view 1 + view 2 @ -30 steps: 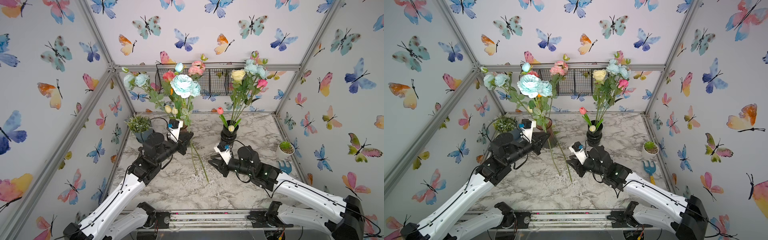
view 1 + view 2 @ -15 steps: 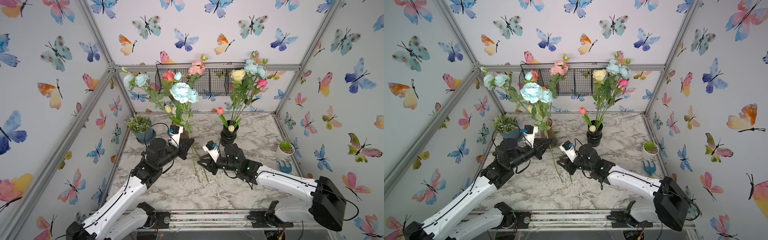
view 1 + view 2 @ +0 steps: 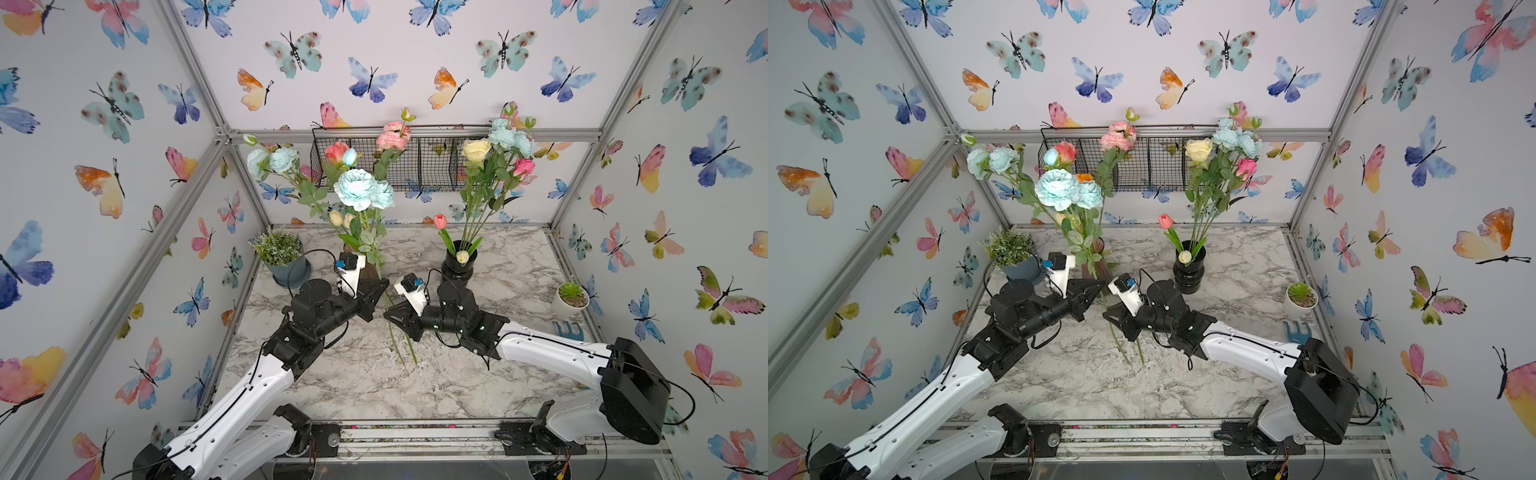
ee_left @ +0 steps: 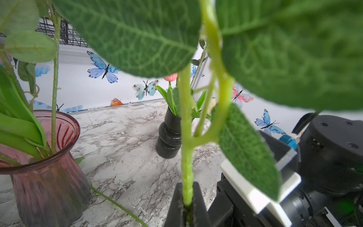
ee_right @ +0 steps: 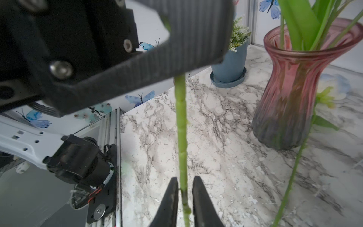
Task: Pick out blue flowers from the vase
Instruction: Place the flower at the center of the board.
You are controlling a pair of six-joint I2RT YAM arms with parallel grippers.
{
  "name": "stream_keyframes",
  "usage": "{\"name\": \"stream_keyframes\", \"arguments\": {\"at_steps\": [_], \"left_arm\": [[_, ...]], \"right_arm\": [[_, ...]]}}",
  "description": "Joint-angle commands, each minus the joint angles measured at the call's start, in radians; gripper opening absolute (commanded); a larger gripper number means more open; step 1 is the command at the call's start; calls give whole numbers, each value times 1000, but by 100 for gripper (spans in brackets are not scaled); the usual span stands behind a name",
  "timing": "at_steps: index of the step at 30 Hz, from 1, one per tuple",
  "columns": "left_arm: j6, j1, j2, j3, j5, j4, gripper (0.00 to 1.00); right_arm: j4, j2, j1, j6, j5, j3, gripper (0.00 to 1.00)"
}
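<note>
Blue flower (image 3: 358, 189) hangs clear of the pink vase (image 4: 49, 167), just beside it; stem (image 5: 181, 127) near upright, bloom up; my left tool (image 4: 187, 188) pinches it; my right tool (image 5: 185, 180) is closing on the same stem just below; right is nearer the foot.

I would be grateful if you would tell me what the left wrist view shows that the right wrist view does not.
Only the left wrist: the glossy black vase holding a pink tulip, and broad green leaves. Only the right wrist: the grey-blue potted plant. Both: the ribbed pink glass vase and the green ridged flower stem, gripped by the left gripper, with the right gripper closing on it.
</note>
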Motion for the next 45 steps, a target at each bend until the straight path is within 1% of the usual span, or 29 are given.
{"name": "stream_keyframes", "arguments": {"at_steps": [1,2,8,9,10,12,14,17,20,24,27,32,35,37,42,45], "left_arm": [[-4,-1,-23,11,29,35,0],[-3,-1,-22,11,27,33,0],[-3,-1,-16,-1,26,45,0],[-3,-1,-18,-1,23,46,3],[0,-1,-22,-1,19,45,6],[4,-1,-27,0,12,41,16],[7,-1,-32,-1,8,37,33],[11,-1,-37,-5,2,33,53],[15,-1,-40,-10,-4,25,60],[28,-1,-66,-9,-35,1,64],[45,1,-104,-7,-97,-38,65],[69,4,-168,-55,-191,-36,65],[70,9,-177,-67,-208,-36,65],[75,11,-178,-68,-228,-44,65],[76,27,-190,-85,-250,-48,65],[70,44,-188,-91,-238,-42,65]], "right_arm": [[16,1,7,12,-7,23,5],[16,-4,9,12,-6,21,1],[5,-23,11,10,0,11,1],[4,-25,11,11,0,8,1],[3,-28,11,12,2,6,2],[-3,-36,11,13,13,2,2],[-10,-47,11,11,22,-1,2],[-14,-58,11,9,28,-6,2],[-27,-65,11,9,48,-10,2],[-116,-78,11,9,114,3,2],[-246,-112,11,15,172,8,2],[-358,-181,11,58,199,-78,2],[-448,-217,11,86,195,-101,2],[-499,-259,11,107,214,-119,2],[-531,-375,11,168,251,-210,2],[-551,-383,11,191,265,-241,2]]}}
